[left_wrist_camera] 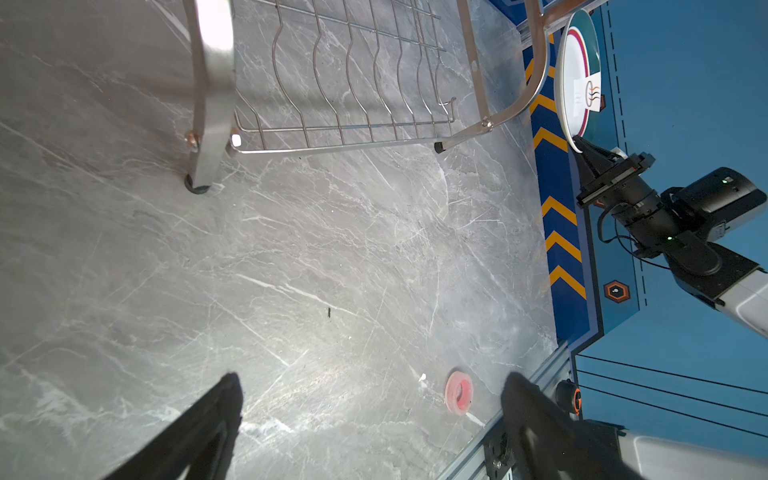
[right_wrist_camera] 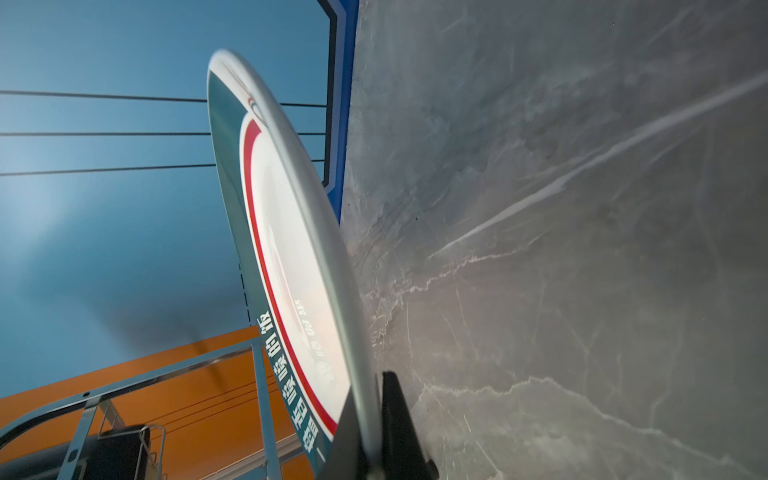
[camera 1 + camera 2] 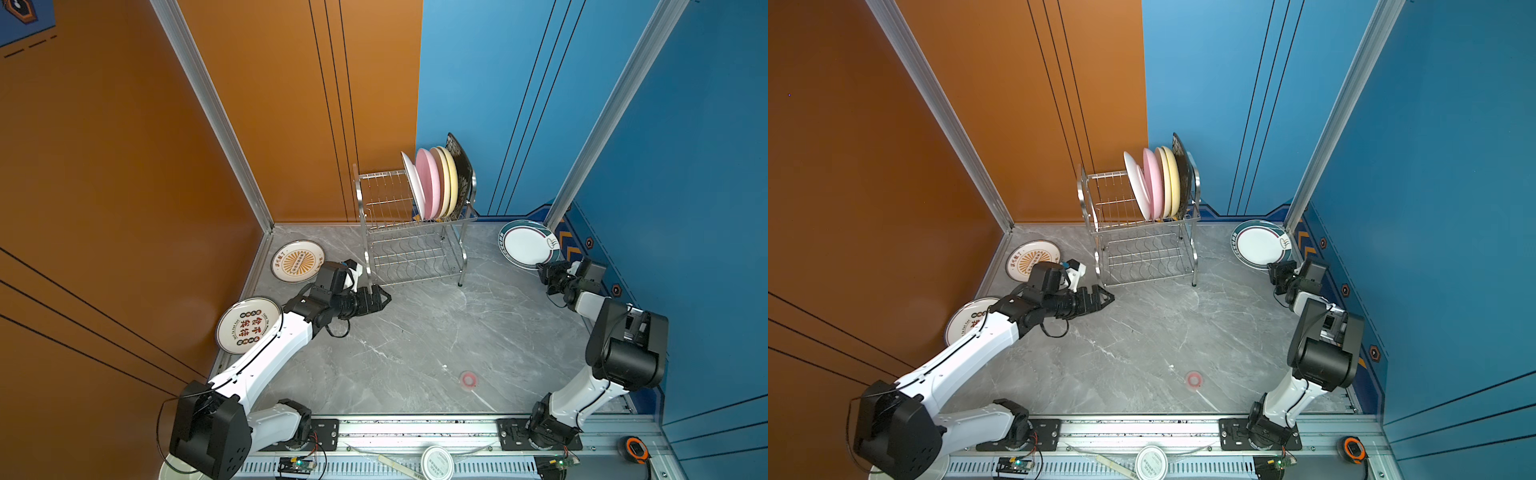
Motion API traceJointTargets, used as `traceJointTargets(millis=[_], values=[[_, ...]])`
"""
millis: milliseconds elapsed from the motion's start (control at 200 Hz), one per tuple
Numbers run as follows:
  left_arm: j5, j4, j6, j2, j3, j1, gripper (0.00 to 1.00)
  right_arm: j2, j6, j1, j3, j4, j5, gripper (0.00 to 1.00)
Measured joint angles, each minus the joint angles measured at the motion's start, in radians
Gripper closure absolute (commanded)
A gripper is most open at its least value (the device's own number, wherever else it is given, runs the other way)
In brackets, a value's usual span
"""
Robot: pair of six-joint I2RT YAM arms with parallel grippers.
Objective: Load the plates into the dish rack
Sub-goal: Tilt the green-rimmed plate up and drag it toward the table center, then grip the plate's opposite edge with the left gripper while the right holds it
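Grasps the teal-rimmed plate (image 3: 525, 245) at far right by its near rim with the right gripper (image 3: 541, 266); holds the left gripper (image 3: 384, 297) released, empty, beside the dish rack (image 3: 415, 253).

Both top views look steeply down from high above the near edge of the grey marble table (image 3: 415, 332). They face the far wall where the dish rack (image 3: 411, 226) stands and take in the whole scene. The left wrist view skims low across the table, close to the rack's lower shelf. It shares the teal-rimmed plate (image 1: 577, 70) with the right wrist view, which sits right against that plate (image 2: 291, 249).
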Motion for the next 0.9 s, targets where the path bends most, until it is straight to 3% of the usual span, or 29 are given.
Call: traceJointTargets(millis=[901], values=[[0.119, 0.092, -0.005, 0.0, 0.003, -0.002, 0.02, -0.644, -0.238, 0.207, -0.137, -0.637, -0.091, 1.0]])
